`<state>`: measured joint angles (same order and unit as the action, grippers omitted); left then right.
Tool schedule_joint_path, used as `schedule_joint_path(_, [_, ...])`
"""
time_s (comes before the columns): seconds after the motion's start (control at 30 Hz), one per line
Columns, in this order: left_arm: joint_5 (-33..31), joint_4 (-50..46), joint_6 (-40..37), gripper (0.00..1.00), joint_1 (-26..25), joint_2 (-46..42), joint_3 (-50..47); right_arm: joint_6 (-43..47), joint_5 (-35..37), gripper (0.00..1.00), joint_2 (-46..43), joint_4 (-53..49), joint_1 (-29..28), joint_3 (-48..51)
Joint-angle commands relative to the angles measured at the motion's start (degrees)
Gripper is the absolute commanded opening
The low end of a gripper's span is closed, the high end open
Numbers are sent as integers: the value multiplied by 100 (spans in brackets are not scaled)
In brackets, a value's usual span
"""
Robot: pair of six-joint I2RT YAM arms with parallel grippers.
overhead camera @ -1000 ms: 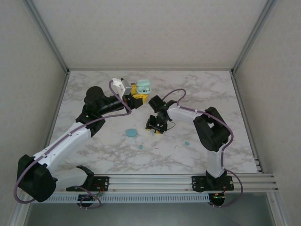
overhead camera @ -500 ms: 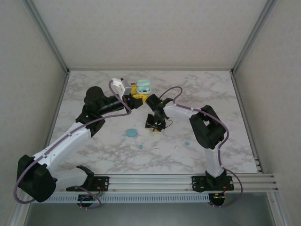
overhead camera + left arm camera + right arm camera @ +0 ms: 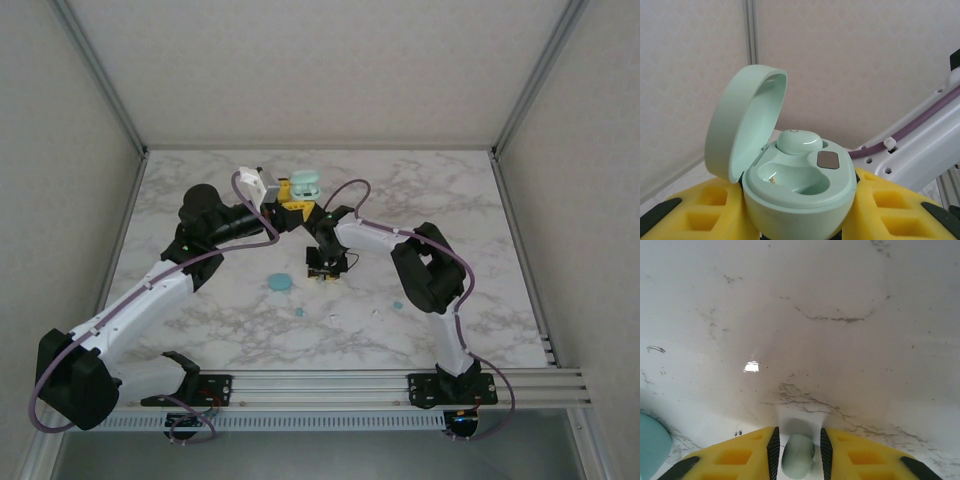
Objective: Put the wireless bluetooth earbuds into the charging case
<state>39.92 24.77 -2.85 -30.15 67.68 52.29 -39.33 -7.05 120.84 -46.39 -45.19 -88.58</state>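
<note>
Surface: white marble-patterned top (image 3: pixel 450 200), which carries all the loose parts.
Left end effector (image 3: pixel 291 207): raised at the far middle, its yellow fingers clamped on the base of the charging case (image 3: pixel 800 195).
Charging case: pale green and upright, with its lid (image 3: pixel 747 120) swung open. One seated bud (image 3: pixel 799 141) is in the rear socket, and the front socket (image 3: pixel 790 177) is bare.
Teal case (image 3: pixel 279 283): lies closed on the surface, near the right end effector.
Right end effector (image 3: pixel 326 266): down at the surface, with its fingers close on either side of a pale green earbud (image 3: pixel 798 456). I cannot tell whether they are pressing it yet.
Loose buds: a teal bud (image 3: pixel 299 312), a white bud (image 3: pixel 377 313) and another teal bud (image 3: pixel 397 304) lie apart, nearer the arm bases.
Risk, grasp: the earbud is rounded and slick, so an off-centre pinch would likely squirt it out across the surface.
Risk, insertion: if the earbud is carried in the wrong orientation, it probably will not seat in the bare socket. It could also knock the lid.
Risk, arms: the two wrists work close together, so they may collide.
Writing: none legible. The dark patch (image 3: pixel 827 160) on the charging case shows no text.
</note>
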Motion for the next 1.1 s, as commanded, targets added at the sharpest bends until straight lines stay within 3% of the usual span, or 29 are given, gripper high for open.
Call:
schedule_joint_path(0.0, [-20, 124, -21, 31, 53, -132, -18, 189, 273, 30, 209, -410, -70, -138])
schedule_joint_path(0.3, [-21, 107, -21, 31, 53, -132, -24, 198, 358, 23, 88, -351, -104, -97])
schedule_joint_path(0.47, [-66, 74, -37, 31, 53, -120, -24, 271, 474, 20, -468, -255, -80, 16])
schedule_joint_path(0.8, [-66, 102, -40, 31, 62, 71, -26, 205, -305, 21, -2583, 281, 645, 739])
schedule_joint_path(1.07, [-22, 190, -20, 31, 71, 335, 35, 14, -920, 21, -4081, 463, 1143, 535])
